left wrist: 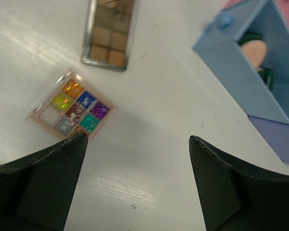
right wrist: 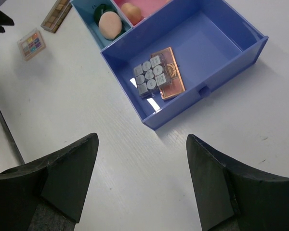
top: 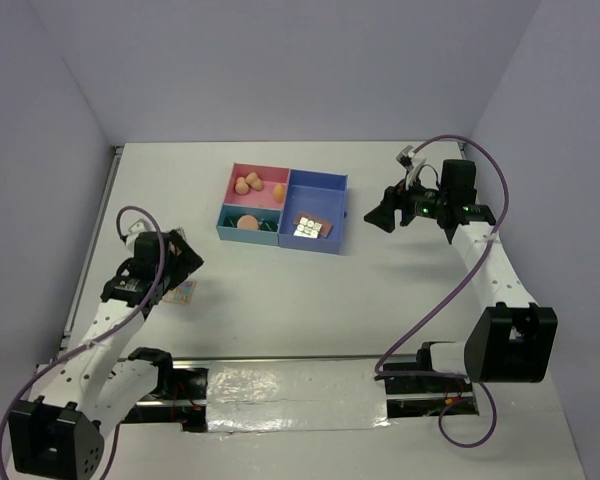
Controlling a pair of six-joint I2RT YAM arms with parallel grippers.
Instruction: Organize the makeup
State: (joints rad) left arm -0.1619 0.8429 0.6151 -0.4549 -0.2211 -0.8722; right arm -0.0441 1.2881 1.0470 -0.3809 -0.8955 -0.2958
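My left gripper [top: 185, 262] [left wrist: 137, 137] is open and empty, just above a colourful square eyeshadow palette [top: 180, 292] [left wrist: 72, 108] lying on the table. A brown palette [left wrist: 110, 33] lies beyond it. The tray [top: 280, 240] holds three peach sponges [top: 252, 184] in its pink part. A peach puff [top: 248, 222] [right wrist: 110, 24] and a dark green compact [right wrist: 102, 9] are in the teal part. A grey palette [right wrist: 149, 77] and a rose-gold palette [right wrist: 168, 72] are in the blue part. My right gripper [top: 378, 216] [right wrist: 142, 137] is open and empty, right of the tray.
The tray's blue walls [right wrist: 207, 91] [left wrist: 231, 62] stand between the two grippers. The table's left edge [top: 100, 230] runs close to the left arm. Purple walls enclose the table on three sides.
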